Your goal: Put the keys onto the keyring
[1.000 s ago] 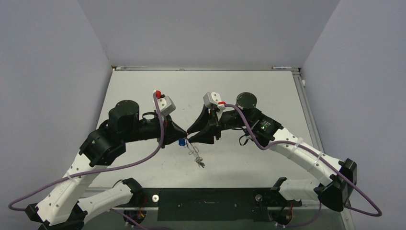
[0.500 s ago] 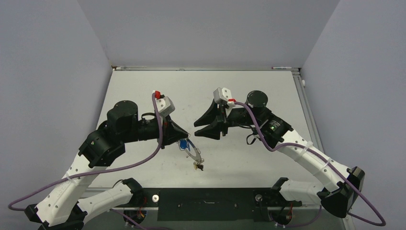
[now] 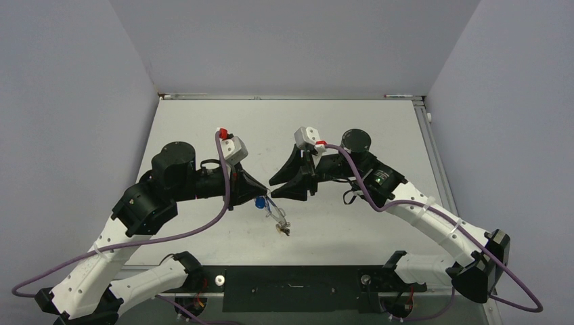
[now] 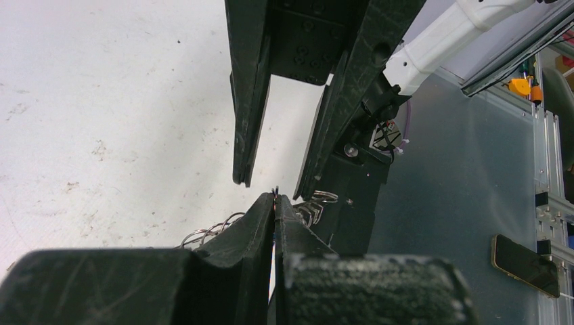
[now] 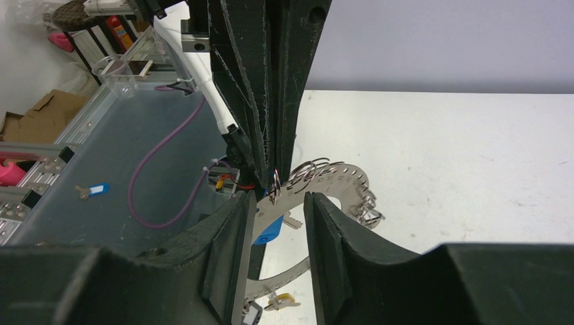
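Note:
My left gripper is shut on the keyring, a thin silvery hoop that hangs below its tip above the table. The right wrist view shows the keyring as a flat perforated band with small wire rings along it. Of the keys, one with a blue head and one with a yellow head dangle from it. Tip to tip with the left gripper, my right gripper is open. Its fingers are near the band and the blue key; contact cannot be judged.
The white table has grey walls at the back and on both sides. A black base plate runs along the near edge between the arm bases. Off the table, a phone lies on a grey surface.
The right gripper drew back to the right, then returned to the left gripper's tip with its jaws slightly narrower. The hanging keyring and keys swung; the left arm stayed put.

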